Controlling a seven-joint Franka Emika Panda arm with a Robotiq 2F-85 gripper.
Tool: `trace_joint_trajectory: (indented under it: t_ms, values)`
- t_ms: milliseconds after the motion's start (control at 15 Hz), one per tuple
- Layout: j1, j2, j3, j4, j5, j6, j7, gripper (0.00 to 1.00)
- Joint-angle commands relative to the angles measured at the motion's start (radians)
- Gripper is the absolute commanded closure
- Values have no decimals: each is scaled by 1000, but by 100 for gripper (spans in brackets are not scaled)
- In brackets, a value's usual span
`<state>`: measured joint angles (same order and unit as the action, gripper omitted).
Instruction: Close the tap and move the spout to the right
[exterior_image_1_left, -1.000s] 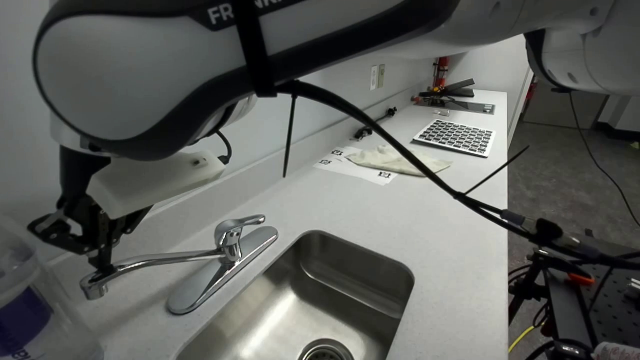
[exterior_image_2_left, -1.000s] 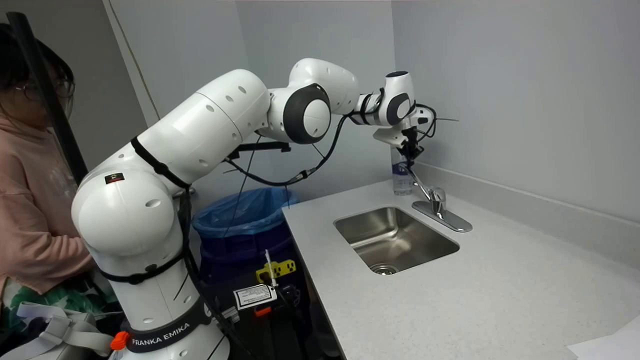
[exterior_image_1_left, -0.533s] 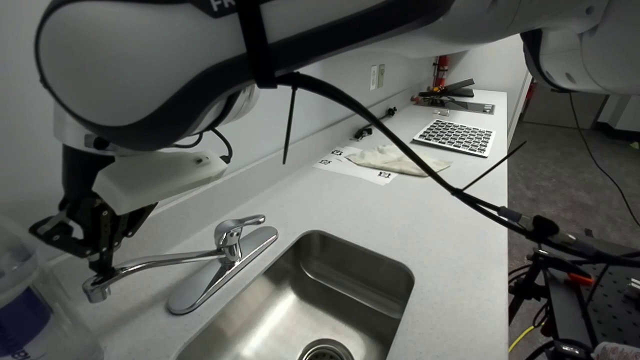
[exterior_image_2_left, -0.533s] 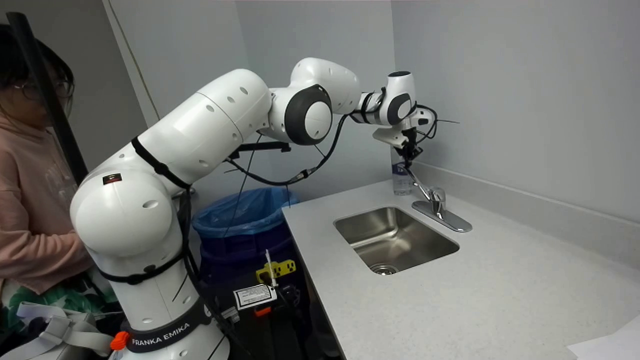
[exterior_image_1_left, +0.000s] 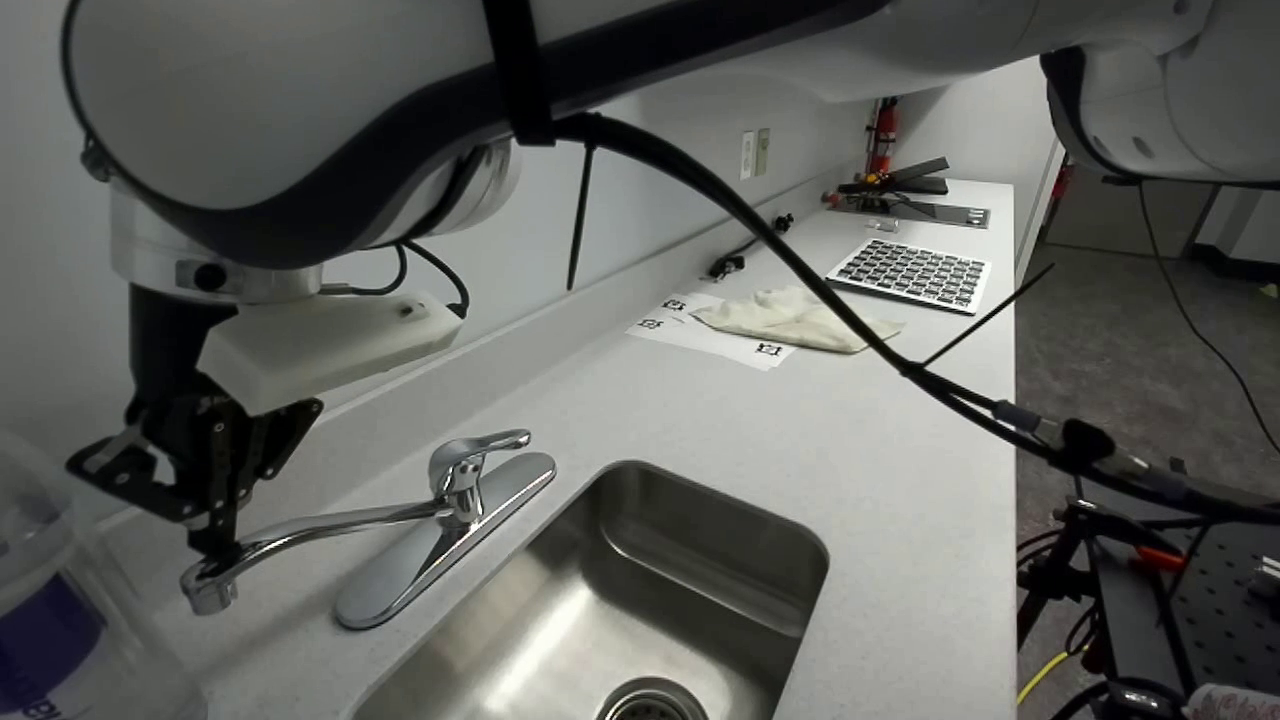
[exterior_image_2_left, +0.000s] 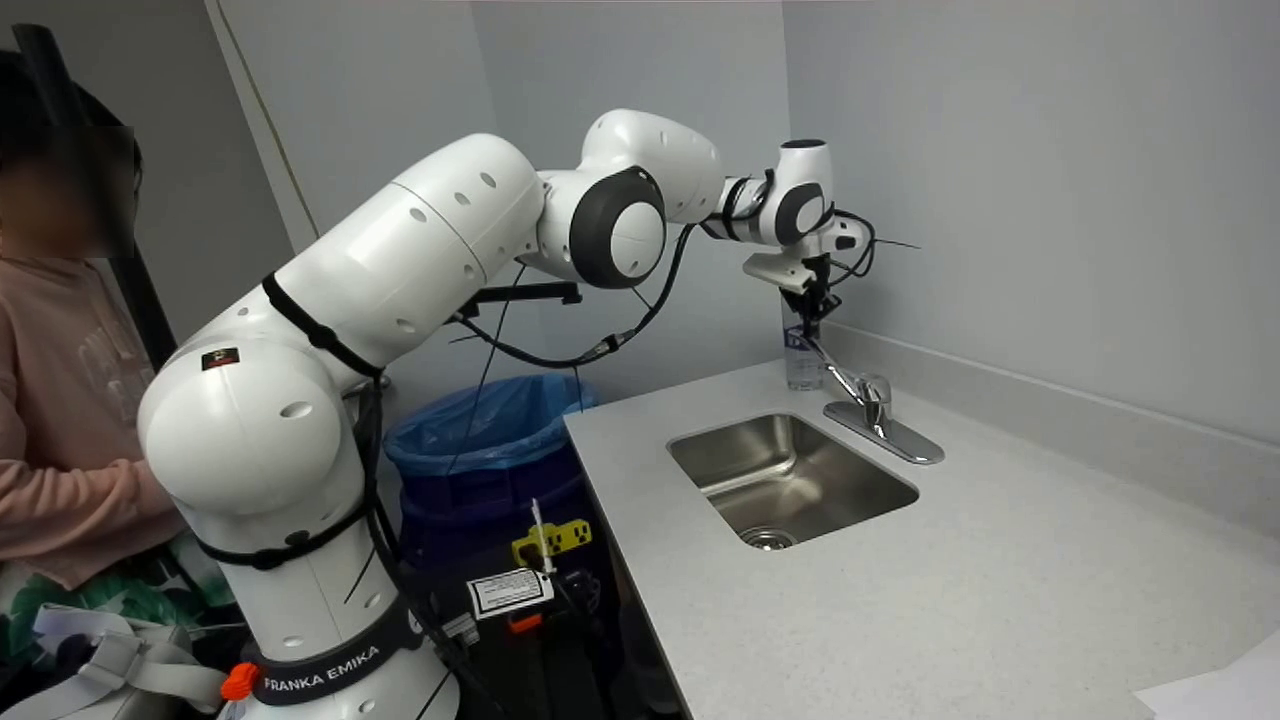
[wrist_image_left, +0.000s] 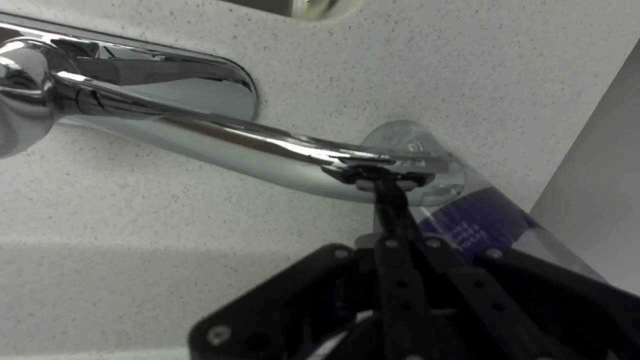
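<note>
Since the silver metal single-lever tap (exterior_image_1_left: 459, 477) looks off, swing step seems in hand: jaws pressed together, empty, against long arched silver metal spout (wrist_image_left: 240, 144) over pale speckled bench (wrist_image_left: 150, 210), next: sideways push toward rectangular steel sink (exterior_image_1_left: 700, 560).

Cropped tap (wrist_image_left: 22, 105), partly covered spout (wrist_image_left: 250, 150), blurred face (exterior_image_2_left: 35, 200).
In the wrist view, the tap is cut off by the left edge and the spout is partly hidden by the fingers (wrist_image_left: 392, 202). In an exterior view, a bottle (exterior_image_1_left: 45, 640) is cut off at lower left and the sink (exterior_image_1_left: 700, 560) by the bottom edge. In an exterior view, a person (exterior_image_2_left: 70, 390) is cropped at far left, and a tag (exterior_image_2_left: 510, 592) is printed too small to be read.
</note>
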<state>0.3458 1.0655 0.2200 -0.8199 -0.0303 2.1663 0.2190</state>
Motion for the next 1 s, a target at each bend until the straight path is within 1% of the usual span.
trace_joint_trajectory:
  t_ms: [0,267,467,933]
  values:
    - [-9,-41,12,-53,5,-23,-22,100]
    - [-1,-71,-5,-111,-36,57,-37,100]
    - [-9,-112,-2,-192,-48,94,-60,100]
    - [-33,-217,2,-391,-53,229,-66,100]
